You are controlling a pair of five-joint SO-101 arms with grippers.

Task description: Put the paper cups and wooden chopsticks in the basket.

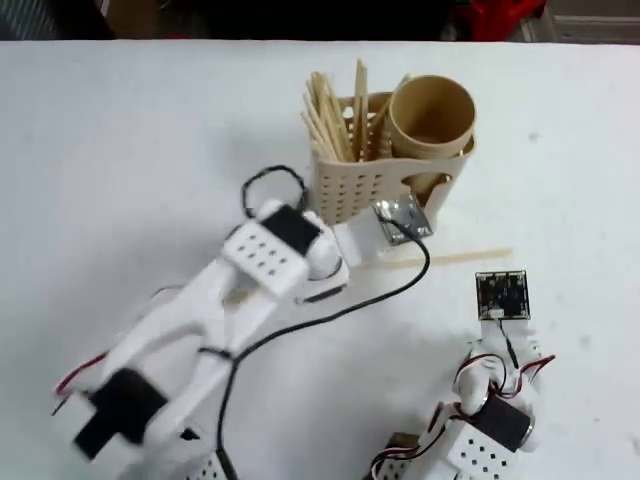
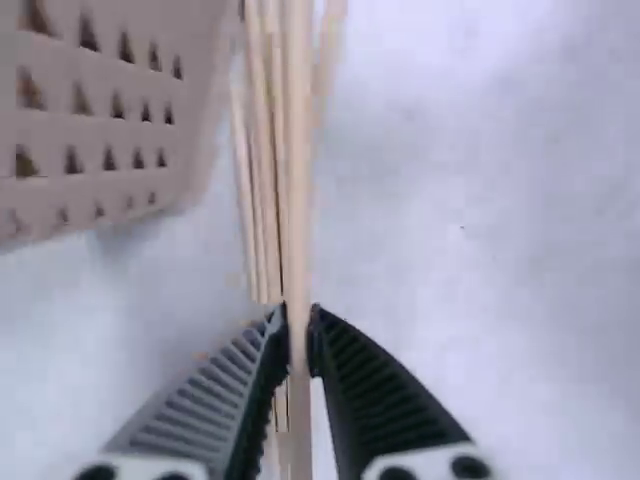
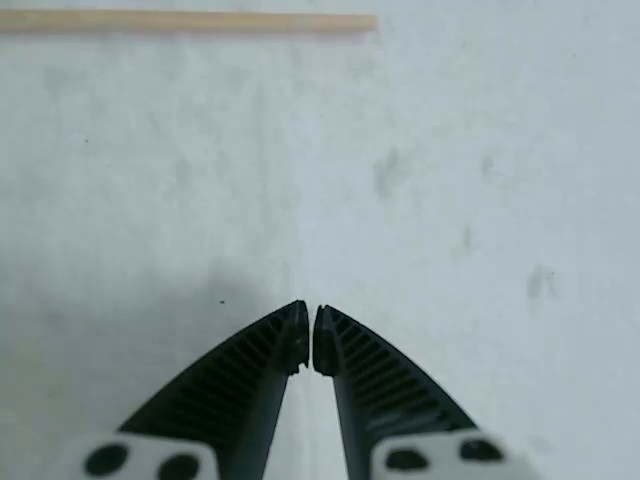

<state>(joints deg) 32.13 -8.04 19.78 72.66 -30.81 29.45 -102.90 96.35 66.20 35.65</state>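
My left claw (image 2: 298,330) pinches slim wooden chopsticks (image 2: 280,150).
Perforated beige basket (image 2: 90,120) just beside; right claw (image 3: 309,335) closed, empty.

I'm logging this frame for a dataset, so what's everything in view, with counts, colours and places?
basket: one, beige, perforated, on the table towards its far side.
paper cups: a nested stack, number unclear, tan, in the basket, on its right in the high view.
upright chopsticks: a bunch, pale wood, standing in the basket beside the cups.
loose chopsticks: a few, exact number unclear, pale wood, lying just in front of the basket.
table: one, white.
left gripper: one, black and grey fingers, shut partway along the loose chopsticks, next to the basket.
right gripper: one, black fingers, shut on nothing, over bare table on the near side of the loose chopsticks.
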